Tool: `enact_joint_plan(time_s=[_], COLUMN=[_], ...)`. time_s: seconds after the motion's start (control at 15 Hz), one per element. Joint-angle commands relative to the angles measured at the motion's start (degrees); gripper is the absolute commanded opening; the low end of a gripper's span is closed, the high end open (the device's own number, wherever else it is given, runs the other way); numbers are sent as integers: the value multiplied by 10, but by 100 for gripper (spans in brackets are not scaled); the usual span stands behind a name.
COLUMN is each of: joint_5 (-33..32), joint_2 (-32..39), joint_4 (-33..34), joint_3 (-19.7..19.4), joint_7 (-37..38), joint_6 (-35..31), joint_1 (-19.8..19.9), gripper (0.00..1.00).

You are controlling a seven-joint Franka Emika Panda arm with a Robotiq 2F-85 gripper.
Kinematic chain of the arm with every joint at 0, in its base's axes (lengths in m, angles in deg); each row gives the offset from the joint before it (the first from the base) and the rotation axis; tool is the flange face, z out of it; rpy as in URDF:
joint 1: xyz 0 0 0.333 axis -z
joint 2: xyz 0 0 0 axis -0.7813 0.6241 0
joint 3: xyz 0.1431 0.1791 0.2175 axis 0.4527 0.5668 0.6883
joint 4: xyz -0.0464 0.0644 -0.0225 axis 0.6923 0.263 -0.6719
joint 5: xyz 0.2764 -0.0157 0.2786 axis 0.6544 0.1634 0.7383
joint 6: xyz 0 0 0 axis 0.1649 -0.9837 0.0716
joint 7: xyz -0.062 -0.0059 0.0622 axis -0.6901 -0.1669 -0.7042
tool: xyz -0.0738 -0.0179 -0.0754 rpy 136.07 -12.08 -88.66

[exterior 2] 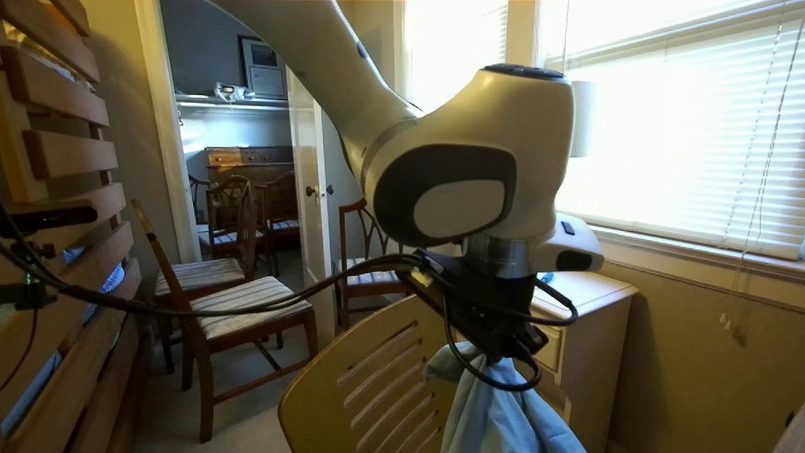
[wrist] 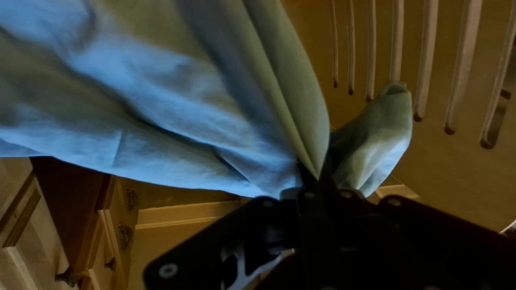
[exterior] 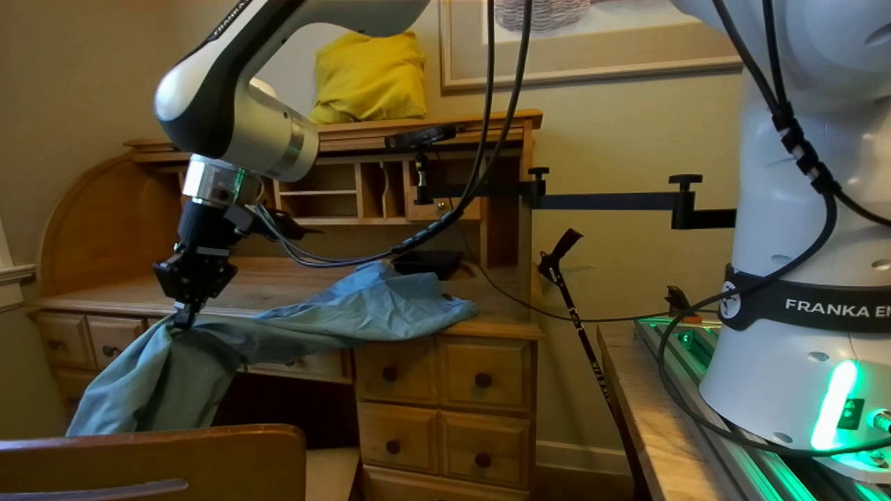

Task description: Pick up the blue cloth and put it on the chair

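Note:
My gripper [exterior: 184, 316] is shut on the blue cloth [exterior: 292, 341]. It pinches the cloth near one end and holds that part above the desk's front. In an exterior view one side hangs down behind the chair's backrest [exterior: 153, 463], and the far end lies over the desktop's front edge. In an exterior view the cloth [exterior 2: 503, 415] hangs beside the slotted chair back [exterior 2: 371, 384]; the fingertips are hidden there. In the wrist view the cloth [wrist: 181, 121] is bunched between the fingers [wrist: 316, 181], and the chair back [wrist: 455, 169] is at right. The chair's seat is mostly hidden.
The wooden roll-top desk [exterior: 445, 362] stands behind, with a yellow bundle [exterior: 372, 76] on top and a black object [exterior: 428, 262] on it. A black camera arm [exterior: 605, 202] crosses the middle. Other chairs [exterior 2: 251, 308] and a white cabinet [exterior 2: 591, 340] stand around.

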Motion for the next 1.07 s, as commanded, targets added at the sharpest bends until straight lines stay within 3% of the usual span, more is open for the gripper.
enact_joint_plan(time_s=[0.0, 1.0], joint_5=[25, 28], joint_2=[-21, -41], joint_4=[-11, -7], joint_3=[-12, -10], joint_7=[20, 61], joint_6=[5, -1], joint_1=[-22, -78], gripper=[1, 1])
